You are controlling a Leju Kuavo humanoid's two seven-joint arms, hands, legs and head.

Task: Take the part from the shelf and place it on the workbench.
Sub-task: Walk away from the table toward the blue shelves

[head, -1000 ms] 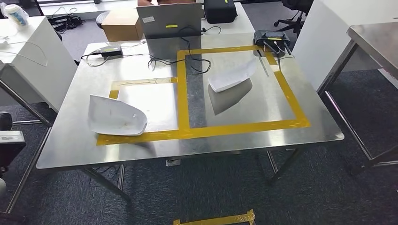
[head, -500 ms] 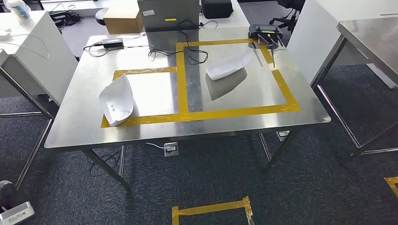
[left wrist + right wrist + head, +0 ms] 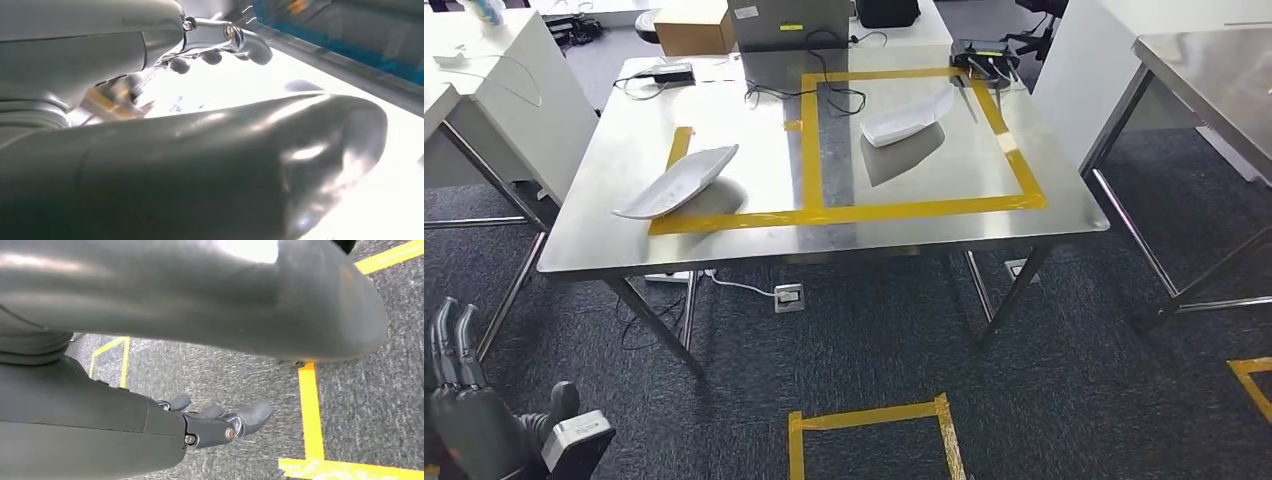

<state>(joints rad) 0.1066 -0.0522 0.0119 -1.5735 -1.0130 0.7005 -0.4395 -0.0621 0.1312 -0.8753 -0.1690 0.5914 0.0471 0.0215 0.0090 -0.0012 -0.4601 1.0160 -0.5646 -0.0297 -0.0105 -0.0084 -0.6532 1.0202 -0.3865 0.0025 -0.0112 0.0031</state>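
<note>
The left robot hand (image 3: 464, 400) hung low beside the desk (image 3: 604, 250), over the carpet, its dark fingers (image 3: 449, 345) straight, close together and holding nothing. In the right wrist view the right robot hand (image 3: 220, 425) hung over grey carpet and yellow tape (image 3: 312, 410), fingers loosely extended and empty. One white part (image 3: 679, 180) lay on the desk across the left taped frame. A second part (image 3: 904, 118) lay inside the larger taped square.

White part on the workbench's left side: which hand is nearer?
Left. The left hand hangs low beside the workbench, below the part; the right hand hangs over carpet.
</note>
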